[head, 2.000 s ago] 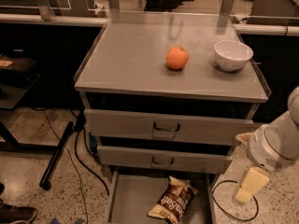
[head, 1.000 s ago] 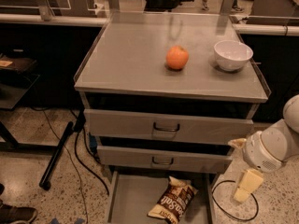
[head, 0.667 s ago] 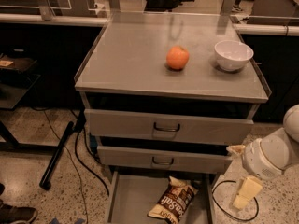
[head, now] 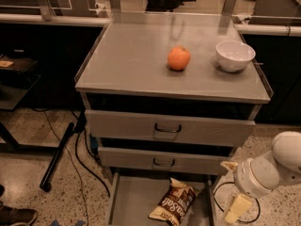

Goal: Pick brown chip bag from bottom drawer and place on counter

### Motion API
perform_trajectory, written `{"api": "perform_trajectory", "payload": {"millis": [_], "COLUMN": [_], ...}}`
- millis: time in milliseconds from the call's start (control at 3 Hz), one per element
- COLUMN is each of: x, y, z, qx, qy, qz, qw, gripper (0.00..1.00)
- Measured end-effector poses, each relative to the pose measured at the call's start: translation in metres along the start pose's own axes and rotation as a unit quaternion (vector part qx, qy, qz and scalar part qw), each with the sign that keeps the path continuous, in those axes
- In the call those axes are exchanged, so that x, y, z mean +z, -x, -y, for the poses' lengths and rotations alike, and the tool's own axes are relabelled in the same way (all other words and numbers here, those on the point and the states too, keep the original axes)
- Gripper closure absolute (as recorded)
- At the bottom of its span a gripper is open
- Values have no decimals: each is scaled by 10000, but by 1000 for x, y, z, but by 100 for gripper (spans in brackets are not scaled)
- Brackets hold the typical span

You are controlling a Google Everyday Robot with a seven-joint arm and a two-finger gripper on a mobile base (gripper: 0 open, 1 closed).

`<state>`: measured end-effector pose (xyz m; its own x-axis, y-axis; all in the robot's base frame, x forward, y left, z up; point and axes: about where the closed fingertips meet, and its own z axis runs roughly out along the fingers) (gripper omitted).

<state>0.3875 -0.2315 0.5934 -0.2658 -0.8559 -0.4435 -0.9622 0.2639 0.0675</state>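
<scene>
Gripper [head: 237, 208] hangs at lower right of frame, just beside the open bottom drawer [head: 134, 197], holding nothing; its fingers are apart. Brown chip bag [head: 174, 202] lies flat in that drawer, bottom centre. Probably light, crinkly, slippery, with crushable contents, so pinch a sealed end or side edge gently, not the puffed middle.

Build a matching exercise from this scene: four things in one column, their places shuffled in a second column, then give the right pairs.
Things
1. orange
2. white bowl
3. brown chip bag
4. gripper

Places
A. lying in the open bottom drawer
B. on the counter, near its right edge
C. low down, right of the bottom drawer, outside it
D. on the counter, left of the white bowl

Pairs: 1-D, 2-B, 3-A, 4-C
</scene>
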Motion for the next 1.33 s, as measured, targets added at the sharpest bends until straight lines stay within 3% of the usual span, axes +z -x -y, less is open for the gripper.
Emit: {"api": "perform_trajectory", "payload": {"millis": [333, 667, 1000, 1333], "x": [0, 27, 77, 77], "y": [0, -8, -24, -24], "z": [0, -16, -39, -40], "qx": [2, 321, 992, 983], "qy": [2, 274, 219, 233], "qz": [1, 142, -42, -45], "qw": [10000, 9990, 9948, 9949], "gripper": [0, 0, 0, 0]}}
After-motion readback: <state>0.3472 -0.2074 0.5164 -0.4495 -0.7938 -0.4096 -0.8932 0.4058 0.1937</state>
